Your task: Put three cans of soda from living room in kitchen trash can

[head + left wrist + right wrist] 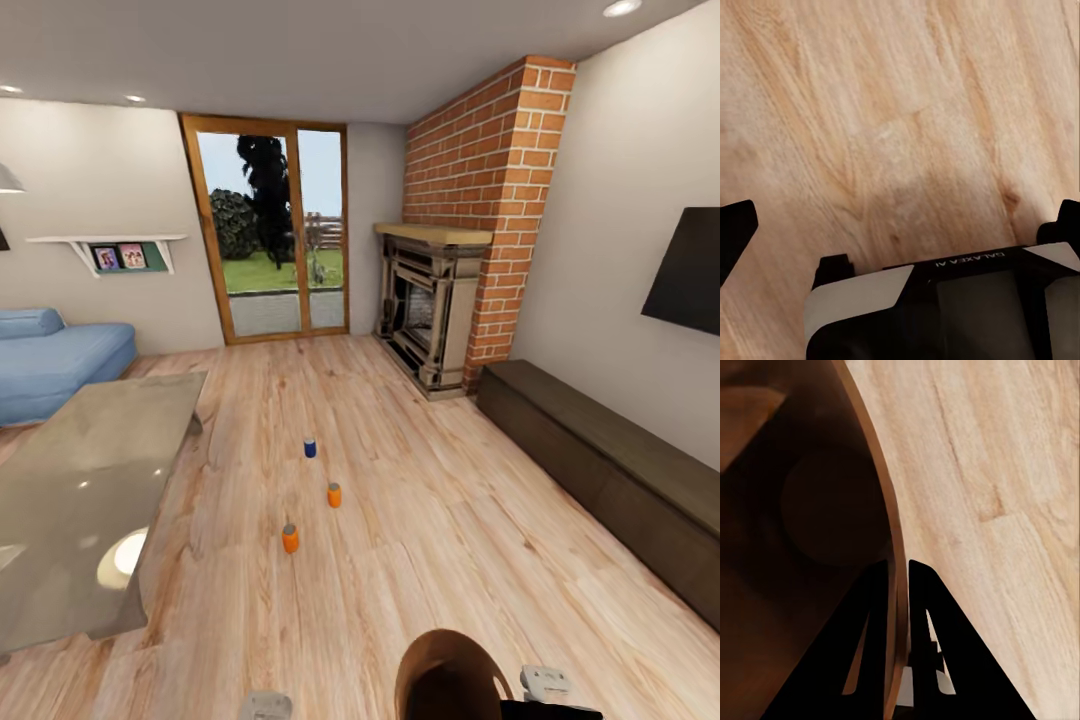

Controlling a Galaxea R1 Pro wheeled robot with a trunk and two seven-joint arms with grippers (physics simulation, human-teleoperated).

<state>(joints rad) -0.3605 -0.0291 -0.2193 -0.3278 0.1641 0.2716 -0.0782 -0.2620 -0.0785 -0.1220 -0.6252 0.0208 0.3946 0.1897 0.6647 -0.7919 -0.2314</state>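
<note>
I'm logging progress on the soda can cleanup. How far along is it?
Done: the right gripper is shut on the trash can's rim; its brown inside shows no cans. In hand: bringing it near. Left: the blue can and two orange cans stand on the floor.

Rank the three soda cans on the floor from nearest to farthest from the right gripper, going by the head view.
Right gripper is shut on the trash can's rim.
1. Near orange can, by the glass table's corner.
2. Second orange can, mid-floor.
3. Blue can, toward the glass doors.
</note>
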